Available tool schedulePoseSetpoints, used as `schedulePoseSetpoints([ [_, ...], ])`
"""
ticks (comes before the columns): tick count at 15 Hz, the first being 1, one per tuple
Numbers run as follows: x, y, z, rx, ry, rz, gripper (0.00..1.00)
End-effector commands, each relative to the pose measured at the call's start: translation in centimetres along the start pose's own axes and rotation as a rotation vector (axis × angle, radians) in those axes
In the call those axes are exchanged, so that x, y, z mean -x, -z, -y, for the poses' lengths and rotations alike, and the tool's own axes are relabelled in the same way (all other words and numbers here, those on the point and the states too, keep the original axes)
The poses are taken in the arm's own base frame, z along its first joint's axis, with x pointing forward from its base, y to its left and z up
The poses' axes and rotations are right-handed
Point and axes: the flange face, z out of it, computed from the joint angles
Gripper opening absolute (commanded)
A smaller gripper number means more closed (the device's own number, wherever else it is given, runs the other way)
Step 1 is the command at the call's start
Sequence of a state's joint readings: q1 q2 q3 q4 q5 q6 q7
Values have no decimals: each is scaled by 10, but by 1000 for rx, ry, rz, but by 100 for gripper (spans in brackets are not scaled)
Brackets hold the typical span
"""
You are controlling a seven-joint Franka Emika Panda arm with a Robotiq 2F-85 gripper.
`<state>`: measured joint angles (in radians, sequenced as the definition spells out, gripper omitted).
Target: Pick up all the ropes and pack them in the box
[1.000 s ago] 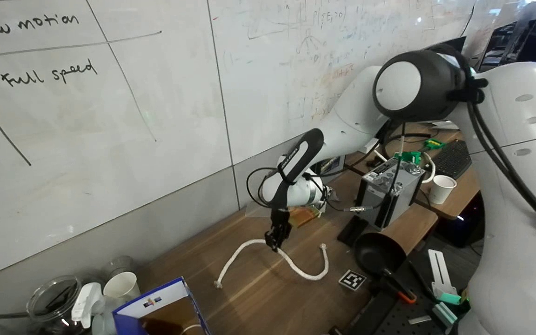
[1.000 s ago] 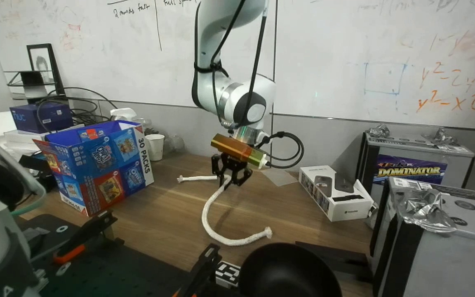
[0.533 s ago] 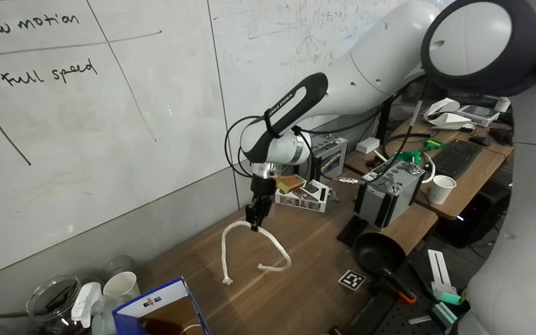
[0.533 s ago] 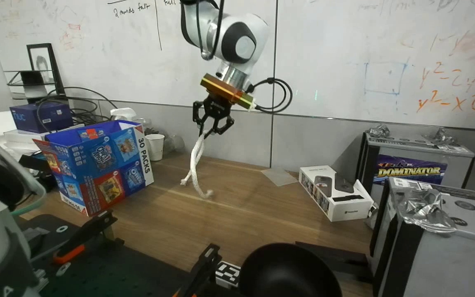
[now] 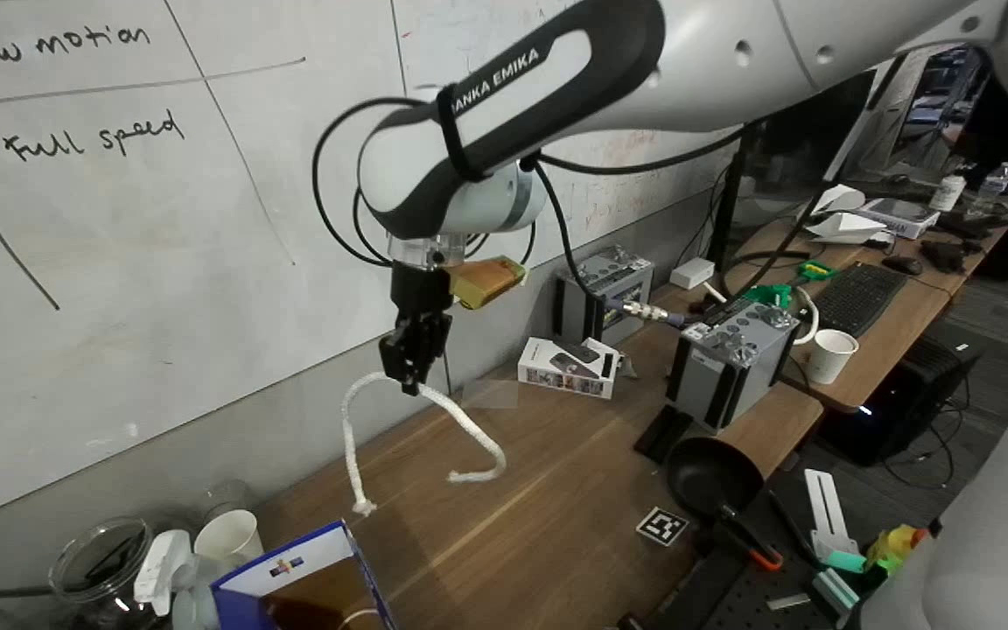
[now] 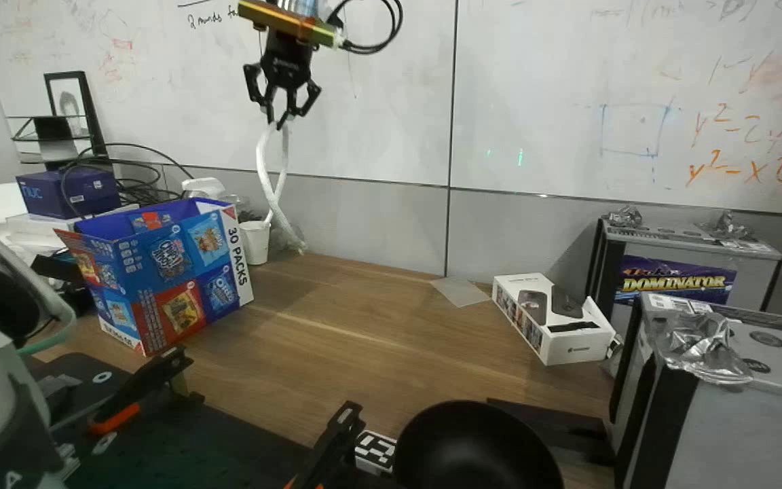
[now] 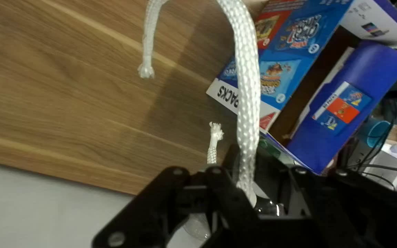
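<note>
My gripper is shut on a white rope near its middle and holds it above the table; both ends hang down. In an exterior view the gripper is high, and the two rope strands cross below it. In the wrist view the rope runs between the fingers. The open blue snack box stands on the table; it also shows in an exterior view and the wrist view. The rope hangs beside it. Part of another rope shows inside the box.
A white cup, a spray bottle and a glass jar stand beside the box near the whiteboard wall. A white phone box, grey devices and a black pan are on the far side.
My gripper has lifted the rope off the table and carried it up and toward the box. The rope lay spread on the table; now it hangs. The box has not moved.
</note>
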<state>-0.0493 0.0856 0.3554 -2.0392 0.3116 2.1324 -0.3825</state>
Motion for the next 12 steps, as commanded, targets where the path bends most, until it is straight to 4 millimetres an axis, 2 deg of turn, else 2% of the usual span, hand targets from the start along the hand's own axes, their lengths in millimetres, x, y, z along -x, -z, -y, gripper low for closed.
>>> schedulePoseSetpoints([
  [1, 2, 66, 71, 86, -11, -36, 8],
  [4, 4, 94, 123, 161, 10, -16, 8],
  [6, 4, 104, 150, 190, 22, -8, 8],
  [8, 1, 104, 170, 207, 35, 6, 8],
  [12, -7, 78, 194, 230, 63, 66, 8],
])
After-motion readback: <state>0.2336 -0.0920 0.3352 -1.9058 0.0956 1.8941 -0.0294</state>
